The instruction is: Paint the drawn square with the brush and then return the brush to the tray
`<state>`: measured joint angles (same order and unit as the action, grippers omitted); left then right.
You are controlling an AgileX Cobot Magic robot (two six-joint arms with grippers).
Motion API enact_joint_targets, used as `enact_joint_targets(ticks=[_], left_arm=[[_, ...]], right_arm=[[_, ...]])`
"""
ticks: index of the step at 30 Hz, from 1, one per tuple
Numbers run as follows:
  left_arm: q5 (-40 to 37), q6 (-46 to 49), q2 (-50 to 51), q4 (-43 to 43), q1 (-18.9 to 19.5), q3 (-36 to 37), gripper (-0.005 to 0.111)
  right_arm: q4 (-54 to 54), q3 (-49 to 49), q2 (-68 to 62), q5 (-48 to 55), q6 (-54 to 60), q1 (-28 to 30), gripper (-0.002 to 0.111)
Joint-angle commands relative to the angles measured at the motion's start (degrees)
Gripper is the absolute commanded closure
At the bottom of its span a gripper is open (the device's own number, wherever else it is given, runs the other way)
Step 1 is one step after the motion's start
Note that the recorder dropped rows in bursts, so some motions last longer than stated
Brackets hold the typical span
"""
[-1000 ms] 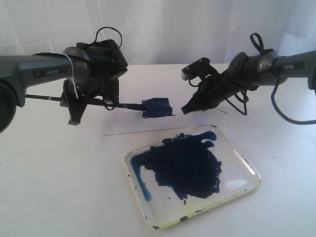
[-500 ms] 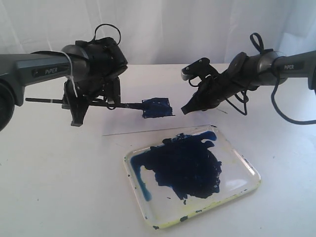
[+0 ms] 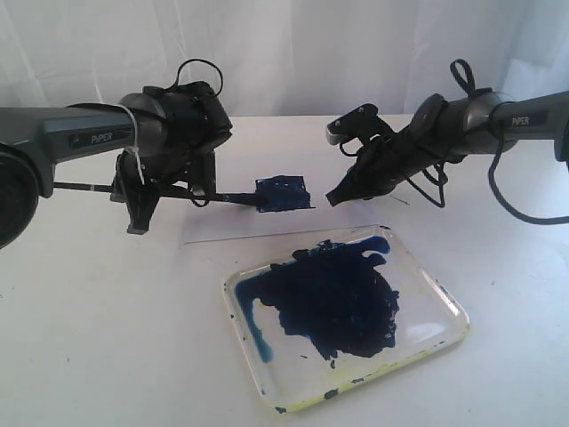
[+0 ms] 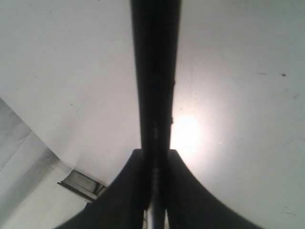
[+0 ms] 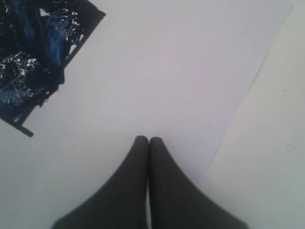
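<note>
The drawn square (image 3: 283, 193) (image 5: 33, 57) on the white paper (image 3: 233, 222) (image 5: 167, 71) is filled with dark blue paint. My left gripper (image 3: 173, 190) (image 4: 155, 155) is shut on the brush (image 3: 227, 195) (image 4: 155, 71), a thin black stick held nearly level above the paper. Its tip reaches the square's left edge. My right gripper (image 3: 333, 197) (image 5: 148, 139) is shut on nothing, with its tips above the paper just right of the square. The tray (image 3: 425, 294) lies at the front, near the paper's front edge.
A big dark blue paint blob (image 3: 338, 302) covers most of the tray's floor. The brush handle sticks out to the left behind my left gripper. White table (image 3: 107, 338) (image 5: 276, 143) surrounds the paper, and a white curtain hangs behind.
My left gripper has moved slightly down and turned a little with the brush in it; the handle's rear end has dropped a bit. The right arm has not moved.
</note>
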<state>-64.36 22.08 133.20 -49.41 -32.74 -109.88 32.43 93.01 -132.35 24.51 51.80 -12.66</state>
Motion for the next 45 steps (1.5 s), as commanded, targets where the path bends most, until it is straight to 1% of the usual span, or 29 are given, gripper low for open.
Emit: enact_joint_targets(ticks=[1, 10, 16, 26, 29, 31, 33, 36, 40, 43, 45], left_arm=[[-5.61, -2.91, -0.30, -0.92, 0.09, 0.17, 0.107], [-5.61, -4.75, -0.30, -1.18, 0.09, 0.17, 0.107], [-5.61, -8.43, -0.82, -2.73, 0.09, -0.47, 0.107], [-5.61, -9.28, -0.95, -1.99, 0.09, -1.53, 0.107], [-4.74, -11.98, -1.58, -1.78, 0.09, -1.53, 0.107], [-3.95, -12.68, -2.19, -0.20, 0.09, -1.53, 0.107], [-3.09, -11.55, -3.35, 3.61, 0.09, -1.53, 0.107], [-2.48, -11.15, -5.49, 6.86, 0.09, -1.53, 0.107], [-5.61, -6.31, -7.93, 9.38, 0.09, -1.53, 0.107], [-5.61, -5.43, -9.19, 9.81, 0.09, -1.23, 0.107], [-5.61, -4.19, -10.88, 11.70, 0.09, 0.26, 0.107]], right_arm=[[-1.49, -0.46, -1.17, 1.43, -0.05, 0.13, 0.108], [-1.49, -0.46, -1.17, 1.43, -0.05, 0.13, 0.108], [-1.49, -0.46, -1.17, 1.43, -0.05, 0.13, 0.108], [-1.49, -0.46, -1.17, 1.32, -0.05, 0.13, 0.108], [-1.49, -0.46, -1.17, 1.22, -0.05, 0.13, 0.108], [-1.34, -0.46, -1.17, 1.10, -0.05, 0.13, 0.108], [-1.34, -0.46, -1.17, 1.10, -0.05, 0.13, 0.108], [-1.18, -0.46, -1.17, 0.98, -0.05, 0.13, 0.108], [-1.18, -0.46, -1.03, 1.20, -0.05, 0.13, 0.108], [-1.18, -0.46, -0.52, 0.61, -0.05, 0.13, 0.108], [-1.18, -0.46, 0.19, 0.61, -0.05, 0.13, 0.108]])
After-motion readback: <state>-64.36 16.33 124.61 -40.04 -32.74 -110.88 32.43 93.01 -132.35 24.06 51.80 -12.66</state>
